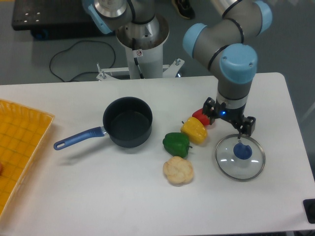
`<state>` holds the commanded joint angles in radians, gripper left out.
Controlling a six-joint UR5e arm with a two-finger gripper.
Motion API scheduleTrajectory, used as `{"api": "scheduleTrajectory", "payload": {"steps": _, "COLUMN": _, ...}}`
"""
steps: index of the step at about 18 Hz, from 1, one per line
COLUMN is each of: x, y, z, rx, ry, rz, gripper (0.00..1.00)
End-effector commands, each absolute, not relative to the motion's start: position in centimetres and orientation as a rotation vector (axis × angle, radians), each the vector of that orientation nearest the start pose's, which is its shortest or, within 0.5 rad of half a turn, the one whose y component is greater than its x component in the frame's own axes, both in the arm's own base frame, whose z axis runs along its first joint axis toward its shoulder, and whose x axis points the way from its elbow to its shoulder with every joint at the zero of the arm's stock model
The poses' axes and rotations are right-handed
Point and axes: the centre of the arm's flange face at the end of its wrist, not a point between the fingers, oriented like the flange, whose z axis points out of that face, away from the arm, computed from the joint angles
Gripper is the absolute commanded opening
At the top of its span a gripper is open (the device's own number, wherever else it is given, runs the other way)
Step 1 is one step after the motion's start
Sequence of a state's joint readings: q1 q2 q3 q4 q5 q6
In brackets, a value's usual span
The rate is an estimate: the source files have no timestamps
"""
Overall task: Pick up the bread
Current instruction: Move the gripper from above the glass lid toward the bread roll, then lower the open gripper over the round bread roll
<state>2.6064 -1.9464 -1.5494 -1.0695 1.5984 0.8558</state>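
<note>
The bread (178,170), a pale beige lumpy bun, lies on the white table (98,187) just in front of the green pepper (176,144). My gripper (230,119) hangs well to the bread's right and farther back, above the far rim of the glass lid (240,157) and beside the red pepper (202,116). It points straight down, with its two black fingers (249,124) spread apart. Nothing is held between them.
A yellow pepper (194,130) sits between the green and red ones. A dark saucepan (127,122) with a blue handle stands left of the peppers. A yellow tray (19,142) lies at the left edge. The robot base (142,39) stands behind the table.
</note>
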Motion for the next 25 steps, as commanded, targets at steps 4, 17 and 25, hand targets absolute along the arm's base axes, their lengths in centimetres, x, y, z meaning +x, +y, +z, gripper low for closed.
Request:
{"api": "scheduleTrajectory", "payload": {"steps": 4, "x": -47.2, "y": 46.0, "z": 32.6, "rx": -3.017, "ry": -0.298, "rz": 0.206, "gripper": 1.0}}
{"api": "scheduleTrajectory", "payload": {"steps": 17, "x": -47.2, "y": 50.2, "z": 24.7, "rx": -3.037, "ry": -0.504, "rz": 0.05, "gripper": 0.99}}
{"api": "scheduleTrajectory", "payload": {"steps": 25, "x": -45.5, "y": 51.8, "z": 21.7, "rx": -3.07, "ry": -0.445, "rz": 0.013, "gripper": 0.92}}
